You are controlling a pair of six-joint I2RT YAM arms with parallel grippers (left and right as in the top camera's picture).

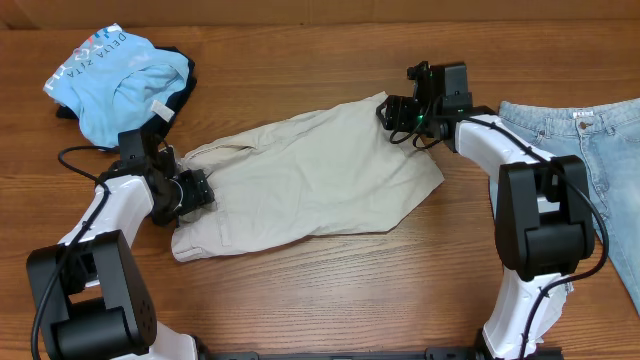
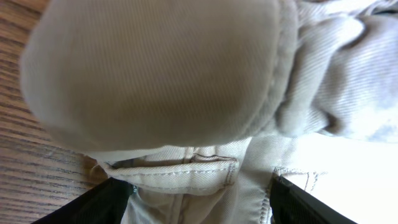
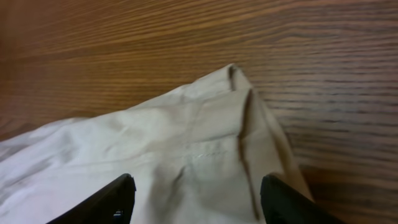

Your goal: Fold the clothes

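Observation:
Beige shorts (image 1: 310,170) lie spread flat across the middle of the table. Their waistband end points left and a leg hem points toward the back right. My left gripper (image 1: 195,190) is at the bunched waistband end. In the left wrist view its jaws (image 2: 199,188) stand wide apart, with the waistband seam (image 2: 180,174) lying between them and a fold of cloth (image 2: 155,74) bulging above. My right gripper (image 1: 392,112) hovers at the hem corner, open. In the right wrist view its fingers (image 3: 196,190) straddle the flat beige cloth (image 3: 155,137), apart from it.
Light-blue jeans (image 1: 590,140) lie at the right edge of the table. A sky-blue printed tee (image 1: 110,80) is heaped on a dark garment (image 1: 185,85) at the back left. Bare wood (image 1: 330,290) runs along the front.

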